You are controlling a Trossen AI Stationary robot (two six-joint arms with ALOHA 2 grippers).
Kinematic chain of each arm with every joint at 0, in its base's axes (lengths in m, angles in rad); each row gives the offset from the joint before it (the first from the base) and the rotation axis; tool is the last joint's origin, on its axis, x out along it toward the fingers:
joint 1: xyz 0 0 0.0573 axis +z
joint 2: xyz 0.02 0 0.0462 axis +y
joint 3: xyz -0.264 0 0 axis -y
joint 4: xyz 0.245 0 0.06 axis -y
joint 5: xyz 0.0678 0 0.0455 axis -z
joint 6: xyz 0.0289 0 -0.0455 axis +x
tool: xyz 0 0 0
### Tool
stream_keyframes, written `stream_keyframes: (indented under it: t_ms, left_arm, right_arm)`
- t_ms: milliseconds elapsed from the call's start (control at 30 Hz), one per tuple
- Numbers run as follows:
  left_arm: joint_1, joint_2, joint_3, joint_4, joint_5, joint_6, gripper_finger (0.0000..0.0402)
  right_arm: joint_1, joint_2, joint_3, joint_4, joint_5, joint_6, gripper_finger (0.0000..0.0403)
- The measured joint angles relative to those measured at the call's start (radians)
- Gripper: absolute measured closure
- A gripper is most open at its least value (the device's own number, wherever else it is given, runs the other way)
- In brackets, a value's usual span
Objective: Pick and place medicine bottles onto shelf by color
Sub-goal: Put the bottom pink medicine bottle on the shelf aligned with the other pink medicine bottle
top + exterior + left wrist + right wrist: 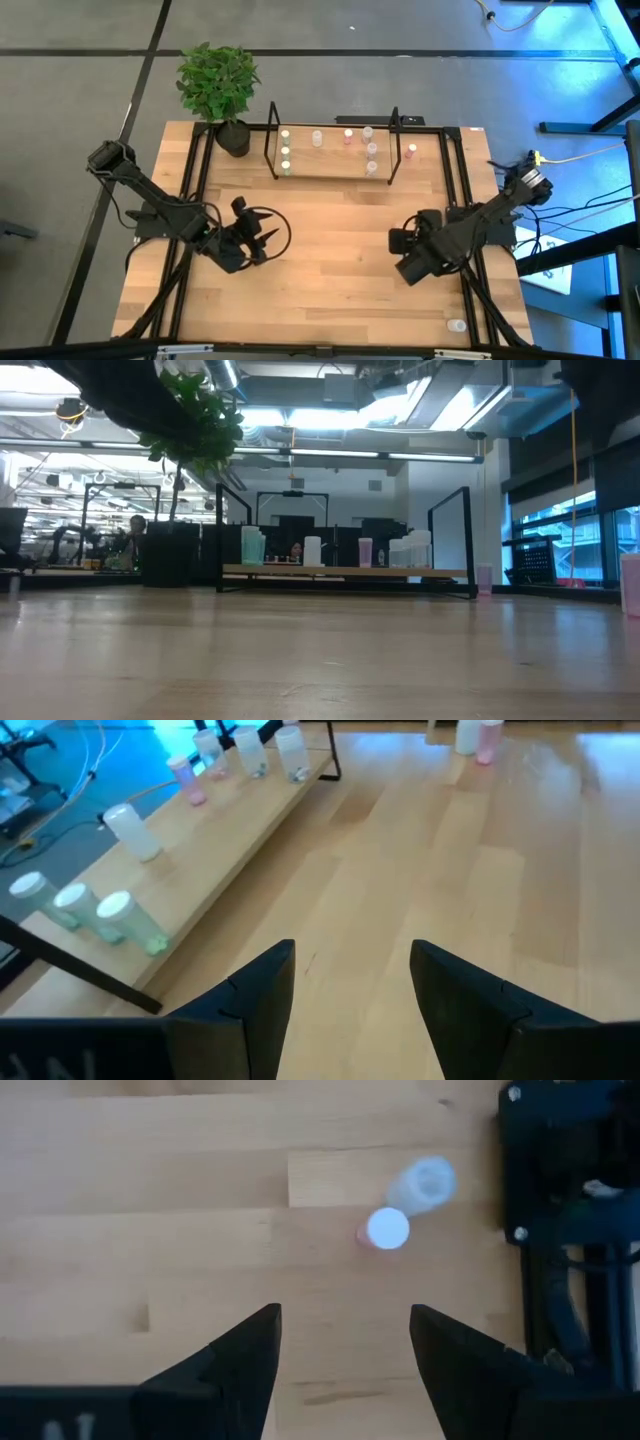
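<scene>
Shelf (330,168) runs left-right, upper centre, its bottles (285,152) seemingly upright; left gripper (262,238) and right gripper (400,240) gape, holding nothing.

most bottles already up on the shelf

the light wooden shelf in its thin black wire frame (330,172) sits at the table's far edge. tiny translucent medicine bottles stand upright on it: three yellow-green ones (285,151) grouped at the left end, clear ones (371,150) and pink ones (348,136) further right. one pink bottle (412,152) stands just beside the right end. two more bottles (456,325), one pink and one clear, stand together near the front right corner.
</scene>
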Motion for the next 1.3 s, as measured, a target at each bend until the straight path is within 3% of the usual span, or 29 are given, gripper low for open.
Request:
stream_keyframes:
  t_ms: [200, 367, 567, 1300]
  left_arm:
    - [-0.003, 0.000, 0.000, 0.000, 0.011, 0.046, 0.0208]
    - [-0.003, 0.000, 0.000, 0.000, 0.020, 0.048, 0.0208]
    - [-0.001, 0.000, 0.000, 0.003, 0.023, 0.047, 0.0208]
    - [0.007, 0.000, 0.000, 0.009, 0.023, 0.045, 0.0208]
  right_arm:
    - [-0.032, 0.039, -0.084, 0.053, -0.028, 0.019, 0.0178]
    - [-0.071, 0.040, -0.177, 0.061, -0.152, 0.025, 0.0178]
    - [-0.108, 0.039, -0.222, 0.192, -0.115, -0.005, 0.0178]
    - [-0.159, 0.038, -0.387, 0.310, -0.130, -0.005, 0.0178]
